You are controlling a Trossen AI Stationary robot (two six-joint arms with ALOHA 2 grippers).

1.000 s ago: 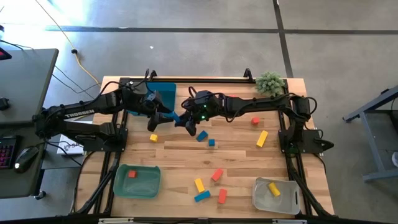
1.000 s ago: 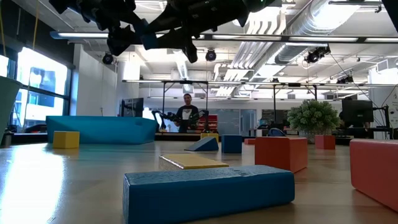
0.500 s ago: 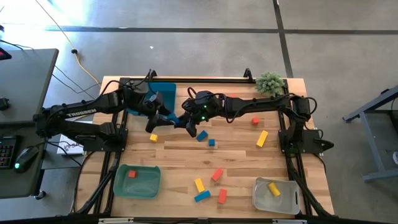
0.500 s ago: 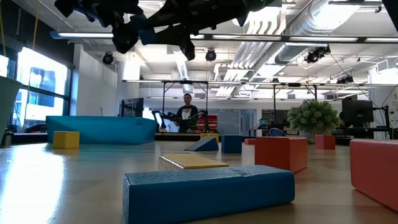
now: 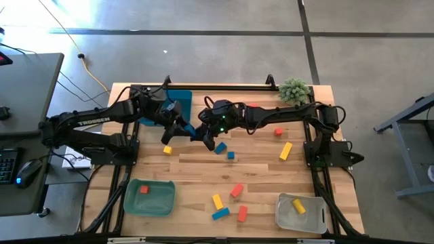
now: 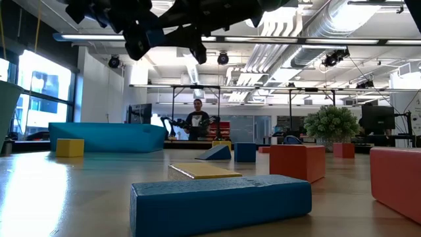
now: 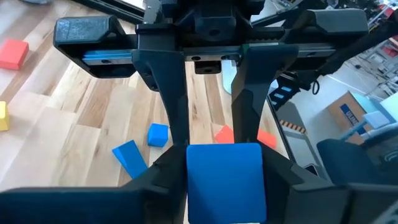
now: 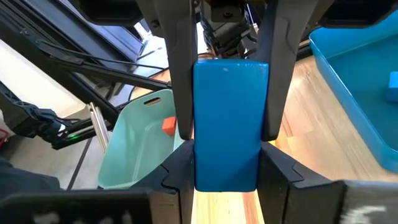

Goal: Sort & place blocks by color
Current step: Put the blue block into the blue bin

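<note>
**Blue bar mid-handover, most blocks unsorted**

On your wooden table (image 5: 203, 169), left to right: the green bin (image 5: 150, 197) holds one red block, the clear bin (image 5: 300, 212) one yellow. Above the middle, left gripper (image 7: 211, 149) and right gripper (image 8: 227, 134) both clamp one blue bar (image 8: 229, 118). About ten blocks lie loose.

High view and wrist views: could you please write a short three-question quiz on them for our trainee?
1. True or false: the green bin holds a yellow piece.
2. The blue block sits between the fingers of: A) the left gripper only; B) the right gripper only; C) both.
3. Fill in: the block in the clear bin is ____.

Key: 1 false; 2 C; 3 yellow.
</note>
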